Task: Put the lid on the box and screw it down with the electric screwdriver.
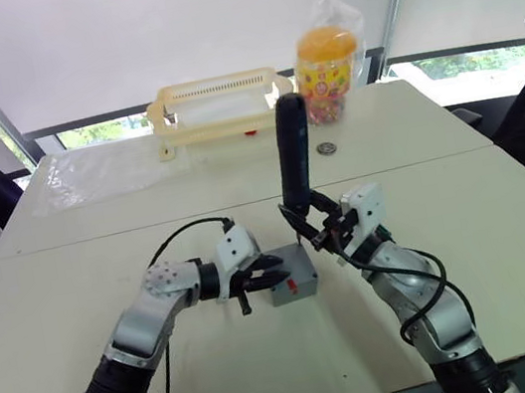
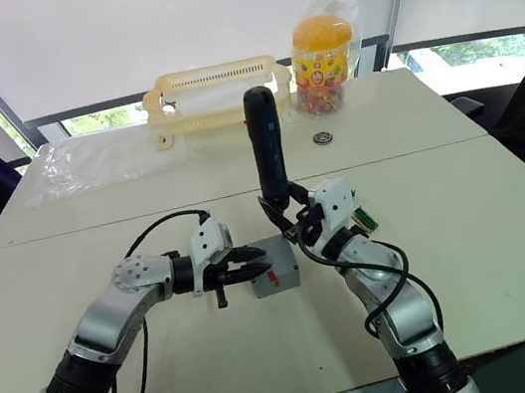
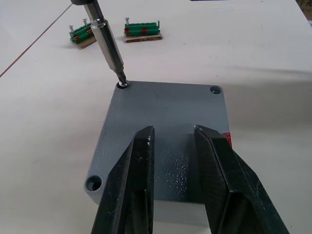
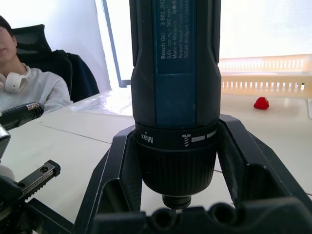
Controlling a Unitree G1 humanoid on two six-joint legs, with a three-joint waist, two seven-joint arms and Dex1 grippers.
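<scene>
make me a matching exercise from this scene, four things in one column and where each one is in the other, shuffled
Things
1. electric screwdriver
2. lid
3. orange-lidded jar
4. green bit strips

Places
A. far table edge, beside the cream basket
B. upright in the right gripper
C. on the table beyond the box
D. on top of the box

Pairs: 1-B, 2-D, 3-A, 4-C

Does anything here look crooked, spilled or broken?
Nothing stands out. The lid sits flush on the box, the electric screwdriver stands nearly upright with its bit in a corner screw, and the left gripper rests its fingers on the lid.
</scene>
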